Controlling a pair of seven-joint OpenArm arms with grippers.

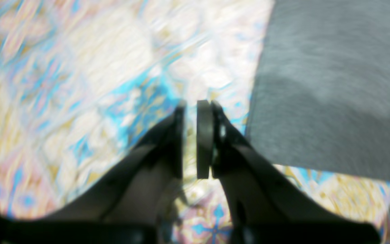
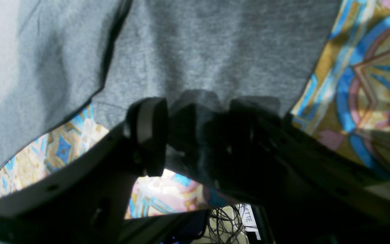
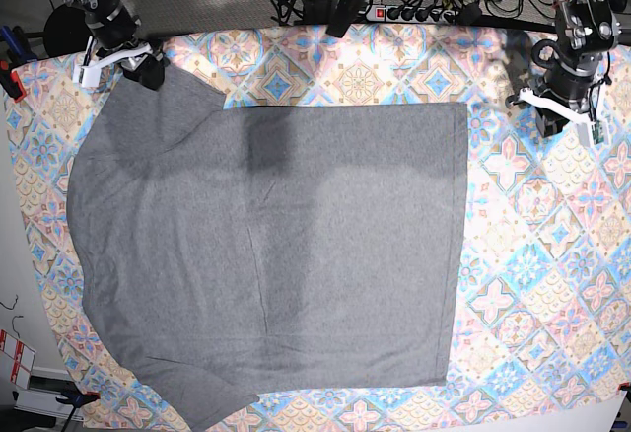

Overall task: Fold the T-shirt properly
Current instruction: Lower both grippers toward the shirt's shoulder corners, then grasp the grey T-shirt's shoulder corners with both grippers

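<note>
The grey T-shirt point(image 3: 276, 245) lies spread flat on the patterned tablecloth point(image 3: 532, 254), its hem toward the right. At the far left corner my right gripper point(image 3: 148, 69) sits on a sleeve. In the right wrist view the right gripper point(image 2: 198, 101) is partly open at bunched T-shirt point(image 2: 215, 51) fabric, which drapes over one finger. My left gripper point(image 3: 564, 108) hovers over bare cloth at the far right, clear of the shirt. In the left wrist view the left gripper point(image 1: 190, 105) has its pads almost together and holds nothing, and the T-shirt point(image 1: 333, 84) edge lies to its right.
A power strip point(image 3: 414, 13) and tangled cables run along the table's far edge. Clamps hold the tablecloth at the left edge point(image 3: 10, 82). The table's front right corner point(image 3: 611, 417) shows beyond the cloth.
</note>
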